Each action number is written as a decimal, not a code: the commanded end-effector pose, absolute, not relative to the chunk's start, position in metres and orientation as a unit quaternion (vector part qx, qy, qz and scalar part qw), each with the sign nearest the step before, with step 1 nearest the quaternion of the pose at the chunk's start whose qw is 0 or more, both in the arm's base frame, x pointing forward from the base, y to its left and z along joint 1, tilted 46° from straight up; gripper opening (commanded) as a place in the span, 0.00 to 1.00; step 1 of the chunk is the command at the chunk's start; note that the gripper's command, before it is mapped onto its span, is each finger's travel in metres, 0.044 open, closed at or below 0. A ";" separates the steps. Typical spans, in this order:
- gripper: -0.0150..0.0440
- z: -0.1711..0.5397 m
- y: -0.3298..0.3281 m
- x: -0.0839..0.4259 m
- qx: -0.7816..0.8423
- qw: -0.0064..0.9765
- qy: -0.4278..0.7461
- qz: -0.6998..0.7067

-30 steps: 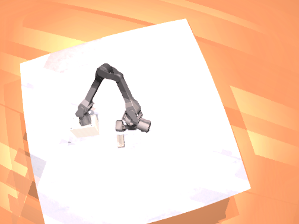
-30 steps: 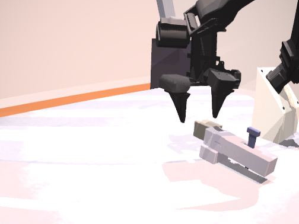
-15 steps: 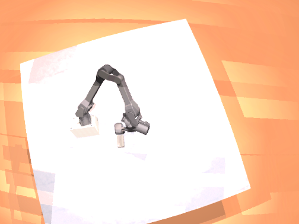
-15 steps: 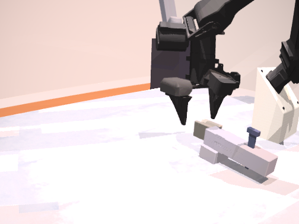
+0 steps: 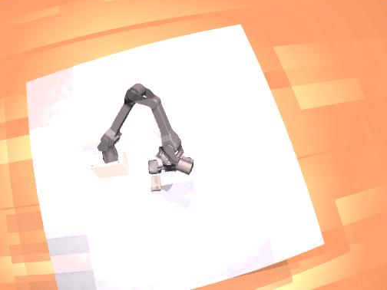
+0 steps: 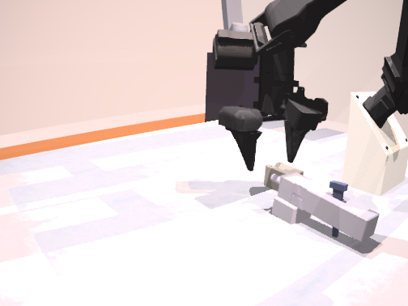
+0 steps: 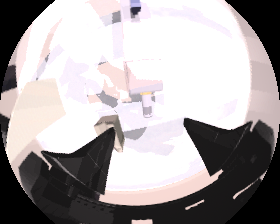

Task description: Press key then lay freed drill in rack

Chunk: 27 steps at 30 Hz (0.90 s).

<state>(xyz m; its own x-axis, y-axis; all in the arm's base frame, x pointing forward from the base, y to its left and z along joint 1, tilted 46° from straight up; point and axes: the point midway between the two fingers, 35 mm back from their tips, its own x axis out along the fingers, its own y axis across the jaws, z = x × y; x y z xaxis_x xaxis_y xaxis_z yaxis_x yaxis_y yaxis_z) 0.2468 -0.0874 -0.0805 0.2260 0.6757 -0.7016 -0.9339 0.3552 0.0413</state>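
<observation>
A mauve holder block [image 6: 324, 207] [image 7: 145, 84] stands low on the table. A dark blue key [image 6: 338, 187] [image 7: 135, 7] passes through its long arm, head above the top and tip showing beneath. The pale drill [image 6: 275, 177] [image 7: 147, 106] sticks out of the holder's near end in the wrist view, with a yellow band at its root. The beige rack [image 5: 155, 183] [image 6: 270, 176] [image 7: 109, 123] lies beside that end. My gripper [image 6: 270, 165] [image 7: 149, 124] is open and empty, pointing down above the drill end. In the top view the arm hides the holder.
The cream box [image 5: 111, 170] [image 6: 362, 161] under my arm's base stands near the key end of the holder. A dark pedestal [image 6: 232, 90] with a grey arm [image 6: 232, 7] stands in the background. The white table top [image 5: 215, 95] ends above an orange floor [image 5: 330, 133].
</observation>
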 end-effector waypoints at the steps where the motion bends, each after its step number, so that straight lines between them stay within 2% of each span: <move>1: 1.00 -0.081 -0.088 0.246 -0.203 0.755 0.324 0.533; 27: 1.00 -0.097 -0.063 0.256 -0.203 0.755 0.325 0.532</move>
<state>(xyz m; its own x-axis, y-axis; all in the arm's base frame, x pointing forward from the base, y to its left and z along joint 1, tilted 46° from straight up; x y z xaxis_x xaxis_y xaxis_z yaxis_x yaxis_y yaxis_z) 0.2558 -0.0693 -0.0944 0.2227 0.6666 -0.7114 -0.9371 0.3474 0.0322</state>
